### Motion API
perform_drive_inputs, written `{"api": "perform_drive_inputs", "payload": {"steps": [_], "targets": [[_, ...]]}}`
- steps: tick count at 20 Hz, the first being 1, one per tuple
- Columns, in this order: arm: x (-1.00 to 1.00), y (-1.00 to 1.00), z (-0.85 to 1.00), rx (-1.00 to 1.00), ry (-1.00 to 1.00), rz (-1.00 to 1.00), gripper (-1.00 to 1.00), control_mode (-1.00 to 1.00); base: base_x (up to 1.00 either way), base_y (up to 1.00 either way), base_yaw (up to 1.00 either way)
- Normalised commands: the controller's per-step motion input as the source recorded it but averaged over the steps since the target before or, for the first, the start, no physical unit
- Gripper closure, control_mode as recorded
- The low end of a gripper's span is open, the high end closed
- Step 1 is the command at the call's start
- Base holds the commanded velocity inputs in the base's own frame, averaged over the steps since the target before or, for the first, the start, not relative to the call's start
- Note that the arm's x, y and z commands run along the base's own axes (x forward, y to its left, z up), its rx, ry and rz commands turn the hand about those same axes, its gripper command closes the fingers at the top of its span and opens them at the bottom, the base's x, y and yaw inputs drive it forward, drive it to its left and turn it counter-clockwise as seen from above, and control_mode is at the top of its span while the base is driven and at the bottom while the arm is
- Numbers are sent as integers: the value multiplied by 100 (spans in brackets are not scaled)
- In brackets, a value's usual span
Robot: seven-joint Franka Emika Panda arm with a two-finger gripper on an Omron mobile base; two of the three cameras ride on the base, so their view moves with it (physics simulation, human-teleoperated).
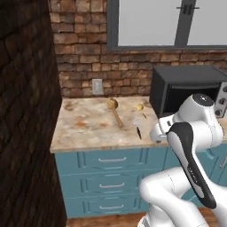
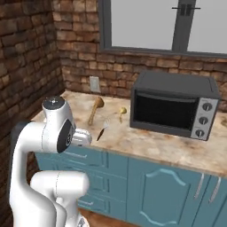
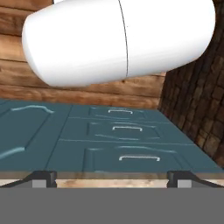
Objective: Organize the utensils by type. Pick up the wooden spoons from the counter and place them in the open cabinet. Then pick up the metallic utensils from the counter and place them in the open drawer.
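On the beige marbled counter (image 1: 84, 124) lies one wooden spoon (image 1: 115, 111) (image 2: 94, 110), bowl toward the brick wall. To its right sits the small gold utensil (image 1: 140, 107) (image 2: 122, 111). In front of that lies the slim piece with silver head and dark handle (image 1: 138, 129) (image 2: 103, 131). The arm is folded in front of the counter. In the hand view my gripper (image 3: 112, 178) is open with nothing between its fingertips (image 3: 43, 176), and it faces the shut teal drawer fronts (image 3: 124, 157). A second wooden spoon, the wall cabinet and an open drawer are out of view.
A dark toaster oven (image 1: 186, 88) (image 2: 175, 104) stands on the counter to the right of the utensils. A brick wall with an outlet (image 1: 97, 86) runs behind, and a dark brick wall (image 1: 26, 111) closes the left side. Three shut drawers (image 1: 111, 160) stack below the counter.
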Motion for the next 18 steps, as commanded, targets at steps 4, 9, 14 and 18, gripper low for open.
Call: {"api": "perform_drive_inputs", "payload": {"steps": [4,9,14,18], "targets": [[0,0,0,0,0,0,-100,100,47,46,-37],[0,0,0,0,0,0,-100,100,46,46,-36],[0,0,0,0,0,0,-100,100,47,43,-35],[0,0,0,0,0,0,-100,100,41,42,-34]]}}
